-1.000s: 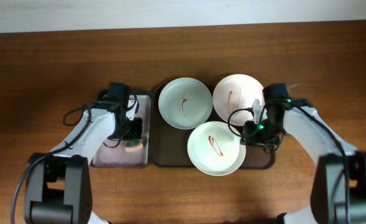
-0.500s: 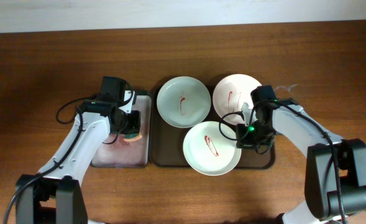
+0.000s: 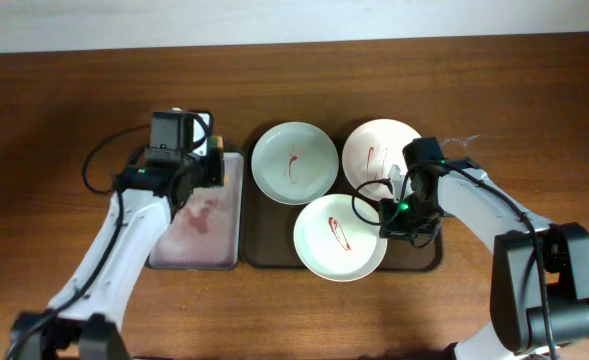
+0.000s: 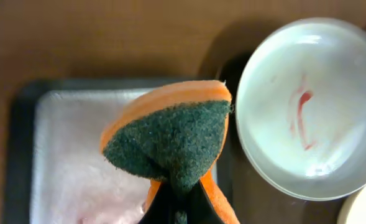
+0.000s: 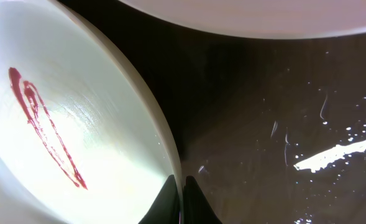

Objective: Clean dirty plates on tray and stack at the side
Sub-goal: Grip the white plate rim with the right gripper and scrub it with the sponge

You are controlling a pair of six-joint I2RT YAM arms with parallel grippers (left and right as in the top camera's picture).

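Lifting off small tray [image 3: 199, 232] overhead, left gripper [image 3: 212, 168], higher than a second ago; plates [image 3: 294, 165] sit on tray [image 3: 274, 252]; left wrist: sponge [image 4: 170, 140] clamped, wiping looks ready; right wrist: right gripper [image 5: 181, 190] pinches front plate [image 5: 77, 124] rim

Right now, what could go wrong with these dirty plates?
The right end effector pinches only the rim of the front plate; lifted, it might slip and knock the pinkish plate close behind. The left end effector holds the sponge by one squeezed edge; scrubbing might twist it loose.
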